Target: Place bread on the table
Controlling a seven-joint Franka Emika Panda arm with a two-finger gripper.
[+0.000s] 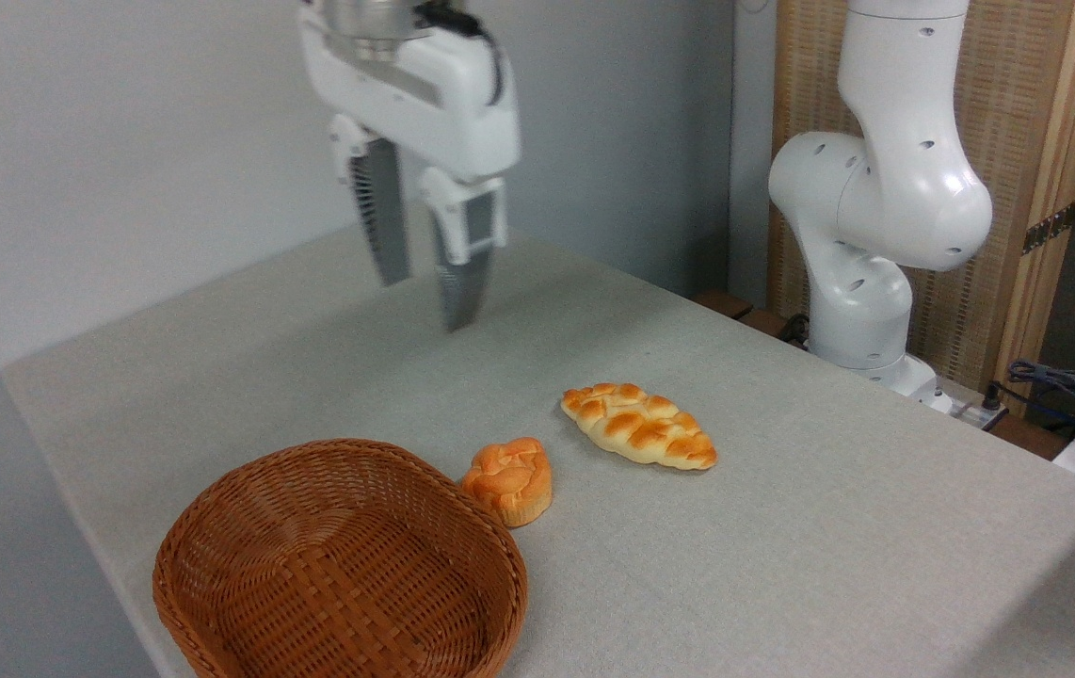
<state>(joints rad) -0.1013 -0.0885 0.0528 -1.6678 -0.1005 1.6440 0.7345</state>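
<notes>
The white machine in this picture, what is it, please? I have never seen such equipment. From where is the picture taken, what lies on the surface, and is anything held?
The white machine is a robot arm; its base stands at the far right of the table. The picture comes from one fixed camera that looks down at the table from the front.

The part with two grey fingers at the top is the end effector, the arm's "hand". It is open, hangs above the table and holds nothing.

On the grey fabric lie three things: a long braided bread, a smaller orange bun to its left, and an empty woven basket that the bun appears to touch. The bread lies flat on the table, apart from the bun.
</notes>
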